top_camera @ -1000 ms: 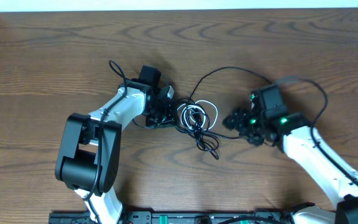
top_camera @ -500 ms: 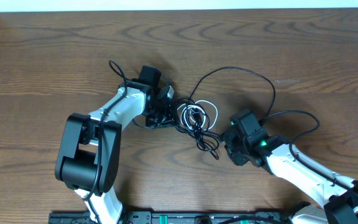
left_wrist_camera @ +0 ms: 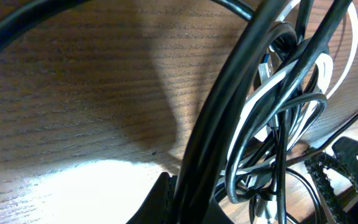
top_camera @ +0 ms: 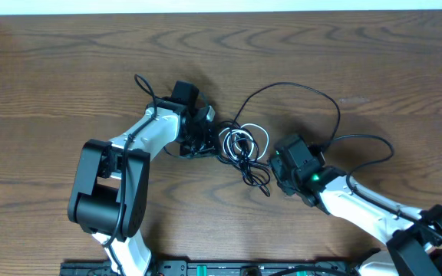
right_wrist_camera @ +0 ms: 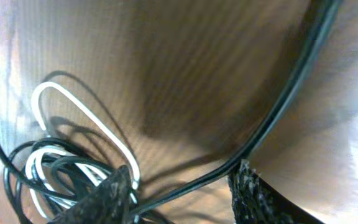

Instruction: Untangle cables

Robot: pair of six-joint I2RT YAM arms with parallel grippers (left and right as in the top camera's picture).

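With left jaws pinching the cables (top_camera: 240, 149) at 9 o'clock, the spread right jaws at 4 o'clock could pull knots tighter.

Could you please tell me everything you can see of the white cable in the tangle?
The thin white cable looks like a smooth, flexible plastic cord. It lies near the middle of the wooden table, wound into several small loops, and one longer loop reaches out toward the right gripper. Thin black cables are threaded through and over its coils and touch it. Its plug ends cannot be made out.
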